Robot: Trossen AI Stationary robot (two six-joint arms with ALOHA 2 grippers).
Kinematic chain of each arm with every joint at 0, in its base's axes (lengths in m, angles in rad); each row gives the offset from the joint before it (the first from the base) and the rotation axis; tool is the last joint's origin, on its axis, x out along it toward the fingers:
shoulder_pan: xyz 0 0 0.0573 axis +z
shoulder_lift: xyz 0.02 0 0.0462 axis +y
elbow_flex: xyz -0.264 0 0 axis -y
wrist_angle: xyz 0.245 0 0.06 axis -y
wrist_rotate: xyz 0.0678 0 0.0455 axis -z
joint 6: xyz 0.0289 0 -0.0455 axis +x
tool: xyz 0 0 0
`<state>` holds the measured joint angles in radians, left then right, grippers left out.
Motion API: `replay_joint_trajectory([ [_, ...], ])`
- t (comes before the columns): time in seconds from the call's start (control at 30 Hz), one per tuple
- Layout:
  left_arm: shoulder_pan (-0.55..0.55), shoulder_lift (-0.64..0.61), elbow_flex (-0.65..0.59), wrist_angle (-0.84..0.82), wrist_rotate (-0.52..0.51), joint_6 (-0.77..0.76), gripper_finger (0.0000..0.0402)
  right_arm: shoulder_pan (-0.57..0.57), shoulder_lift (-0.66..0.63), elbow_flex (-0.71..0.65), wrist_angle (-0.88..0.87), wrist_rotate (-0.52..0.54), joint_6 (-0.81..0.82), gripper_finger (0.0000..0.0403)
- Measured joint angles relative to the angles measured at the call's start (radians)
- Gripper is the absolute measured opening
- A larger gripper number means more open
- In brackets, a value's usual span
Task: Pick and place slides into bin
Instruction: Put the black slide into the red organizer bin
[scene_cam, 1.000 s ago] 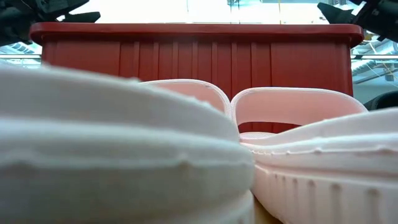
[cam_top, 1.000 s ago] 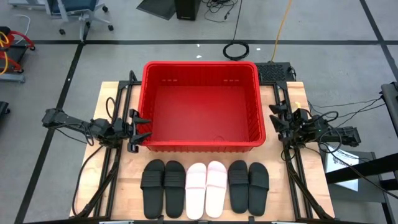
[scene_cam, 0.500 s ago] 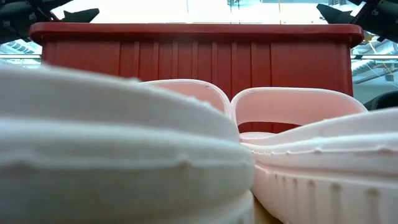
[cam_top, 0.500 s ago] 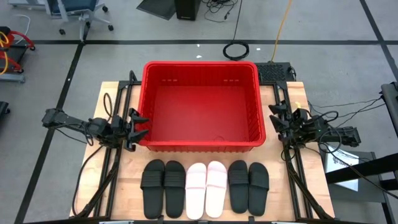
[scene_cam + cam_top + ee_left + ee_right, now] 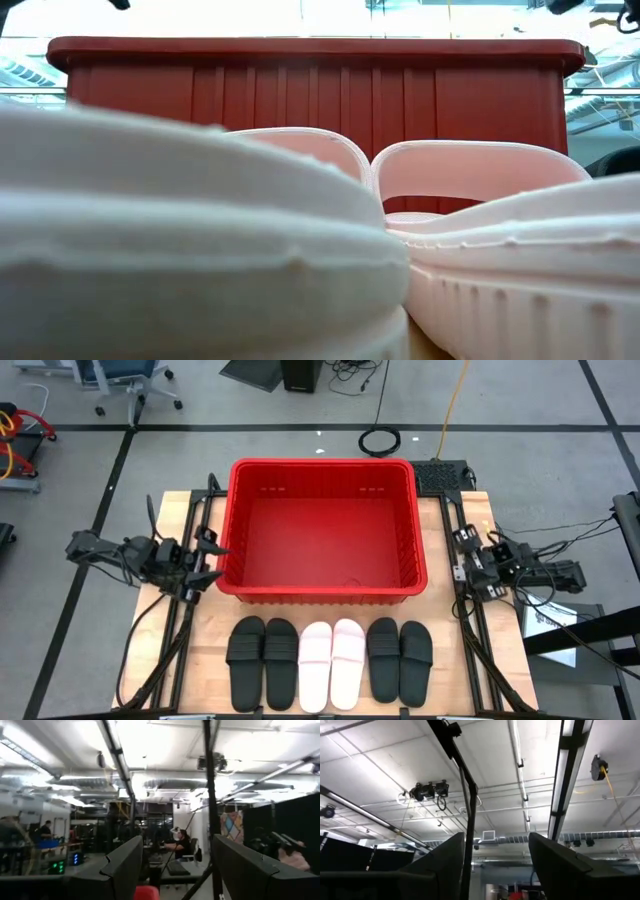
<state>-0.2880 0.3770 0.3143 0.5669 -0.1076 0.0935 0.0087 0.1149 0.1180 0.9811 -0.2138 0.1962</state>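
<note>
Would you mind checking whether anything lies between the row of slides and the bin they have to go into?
Nothing visible does. The six slides lie in a row on bare table just in front of the bin, which is open on top and looks empty. Both grippers sit off to its sides.

Both arms are dark, jointed and slim, with black cables looping along them. The left hand [image 5: 207,561] and right hand [image 5: 462,553] each end in two flat, dark, tapering fingers [image 5: 122,870], blocky toward the wrist.
</note>
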Motion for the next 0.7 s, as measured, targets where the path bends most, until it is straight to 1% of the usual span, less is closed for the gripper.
replay_joint_trajectory([
  [0.1, -0.017, 0.068, 0.081, 0.003, 0.006, 0.062, 0.0248, 0.000, 0.073, 0.038, 0.060, 0.000, -0.018, 0.0212],
  [0.2, -0.023, 0.130, 0.186, 0.000, 0.004, 0.085, 0.0248, 0.000, 0.157, 0.112, 0.061, -0.021, -0.015, 0.0212],
  [0.27, -0.023, 0.167, 0.268, -0.032, 0.009, 0.086, 0.0248, 0.000, 0.220, 0.182, 0.057, -0.069, -0.017, 0.0212],
  [0.37, -0.023, 0.213, 0.406, -0.165, 0.012, 0.073, 0.0248, 0.000, 0.316, 0.316, 0.059, -0.169, 0.002, 0.0212],
  [0.5, -0.040, 0.285, 0.568, -0.321, 0.015, 0.056, 0.0248, 0.000, 0.441, 0.508, -0.027, -0.283, 0.023, 0.0212],
  [0.6, -0.069, 0.344, 0.661, -0.356, 0.065, 0.059, 0.0248, 0.013, 0.531, 0.644, -0.104, -0.343, 0.027, 0.0212],
  [0.7, -0.103, 0.398, 0.740, -0.357, 0.129, 0.058, 0.0248, 0.059, 0.622, 0.763, -0.171, -0.398, 0.024, 0.0212],
])
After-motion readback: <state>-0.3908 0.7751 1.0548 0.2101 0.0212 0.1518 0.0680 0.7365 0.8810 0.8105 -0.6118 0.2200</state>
